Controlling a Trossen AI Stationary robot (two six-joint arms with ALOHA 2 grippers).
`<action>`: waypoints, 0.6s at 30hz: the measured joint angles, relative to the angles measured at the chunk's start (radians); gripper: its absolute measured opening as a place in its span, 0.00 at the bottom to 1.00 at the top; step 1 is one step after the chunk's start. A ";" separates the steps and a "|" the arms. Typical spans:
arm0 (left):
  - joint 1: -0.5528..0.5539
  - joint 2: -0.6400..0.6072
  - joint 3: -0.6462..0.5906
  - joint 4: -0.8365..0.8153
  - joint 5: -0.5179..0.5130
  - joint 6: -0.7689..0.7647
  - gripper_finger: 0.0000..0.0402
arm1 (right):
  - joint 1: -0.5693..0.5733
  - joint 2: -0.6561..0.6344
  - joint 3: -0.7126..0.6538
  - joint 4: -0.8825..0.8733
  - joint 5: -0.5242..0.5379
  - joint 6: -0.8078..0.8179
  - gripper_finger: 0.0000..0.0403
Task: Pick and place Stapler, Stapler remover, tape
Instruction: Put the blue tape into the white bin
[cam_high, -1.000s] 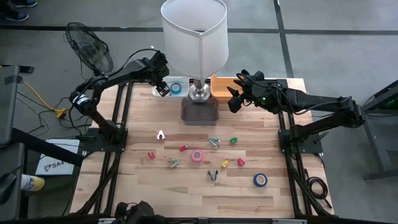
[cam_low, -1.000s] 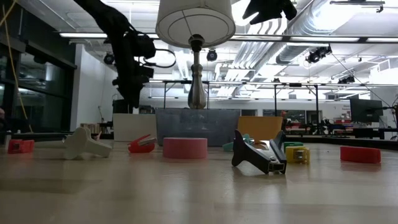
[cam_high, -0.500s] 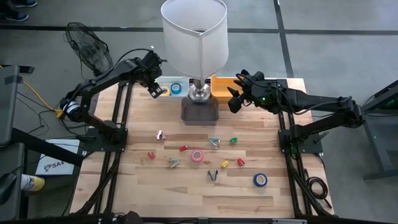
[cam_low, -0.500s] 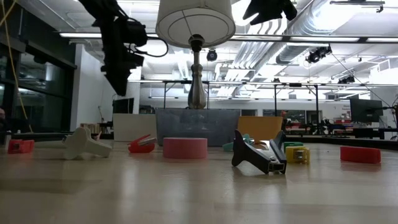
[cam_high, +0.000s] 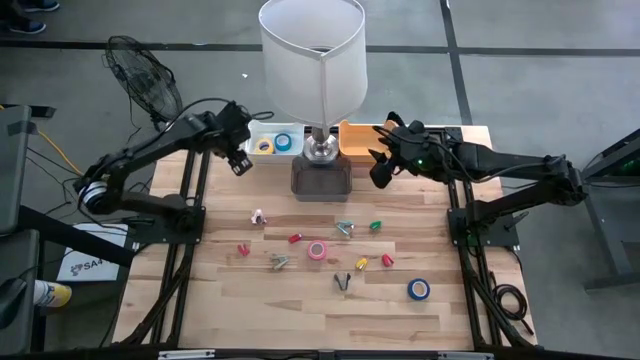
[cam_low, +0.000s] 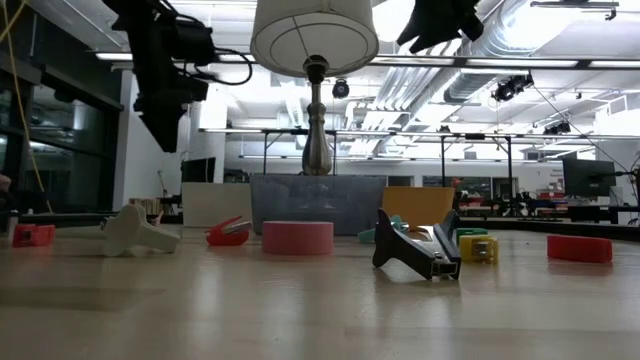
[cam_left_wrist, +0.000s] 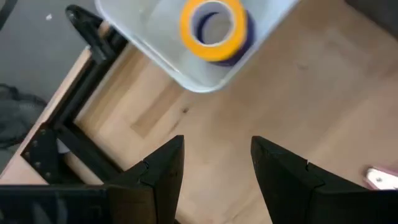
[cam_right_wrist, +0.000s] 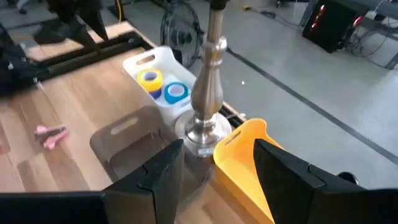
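Observation:
My left gripper (cam_high: 238, 162) (cam_left_wrist: 214, 146) hovers open and empty above the table's far left, just left of the white tray (cam_high: 252, 131) (cam_left_wrist: 186, 68). A yellow tape roll (cam_high: 263, 146) (cam_left_wrist: 213, 28) and a blue one (cam_high: 284, 142) lie in that tray. My right gripper (cam_high: 380, 172) (cam_right_wrist: 217, 152) hangs open and empty in the air right of the lamp. On the table lie a pink tape roll (cam_high: 317, 250) (cam_low: 297, 237), a blue tape roll (cam_high: 418, 290), a black staple remover and a small teal tool (cam_high: 345, 229).
A tall lamp (cam_high: 312, 60) stands just behind a grey bin (cam_high: 321, 180) at the far middle, with an orange bin (cam_high: 355, 140) (cam_right_wrist: 245, 162) to its right. Small red, green and yellow blocks, a grey clip (cam_high: 278, 262) and a small pale piece (cam_high: 258, 215) are scattered mid-table.
My left gripper has drawn back from over the white tray toward the table's left and near edges. The yellow roll, covered by it a second ago, now shows lying in the tray beside the blue one.

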 joint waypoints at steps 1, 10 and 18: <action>-0.018 -0.019 -0.011 0.014 0.011 -0.001 0.45 | 0.000 -0.003 0.000 -0.012 -0.023 -0.002 0.46; -0.167 -0.154 -0.077 0.119 0.131 0.069 0.45 | 0.000 -0.082 -0.005 -0.094 -0.299 -0.087 0.46; -0.288 -0.172 -0.079 0.118 0.138 0.049 0.45 | 0.001 -0.108 -0.005 -0.246 -0.425 -0.078 0.46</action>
